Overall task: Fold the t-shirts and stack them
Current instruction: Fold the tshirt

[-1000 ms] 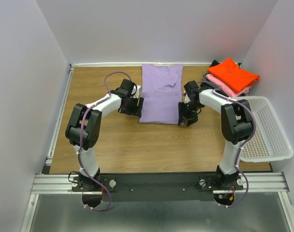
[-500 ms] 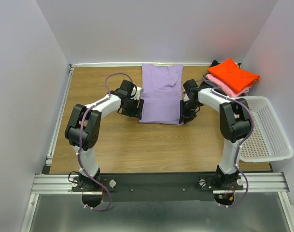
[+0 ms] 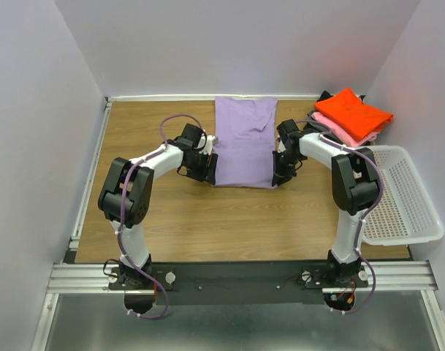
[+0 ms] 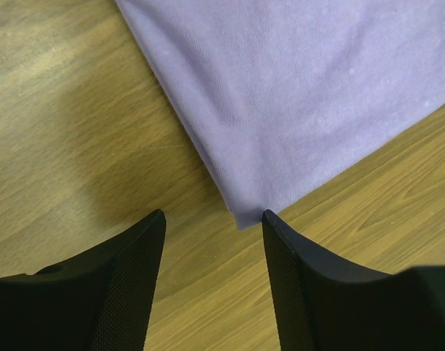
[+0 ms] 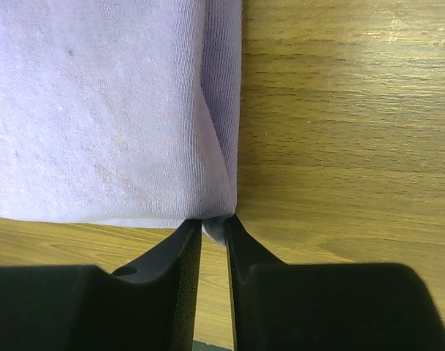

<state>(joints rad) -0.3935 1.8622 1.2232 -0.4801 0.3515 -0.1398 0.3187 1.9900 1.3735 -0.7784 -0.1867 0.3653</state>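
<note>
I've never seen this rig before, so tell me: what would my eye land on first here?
A purple shirt lies flat mid-table, toward the far edge. The right pincer pinches its near right corner, while the left pincer stands open at the near left one. At the far right, an orange shirt tops a folded pile next to a white basket.
</note>
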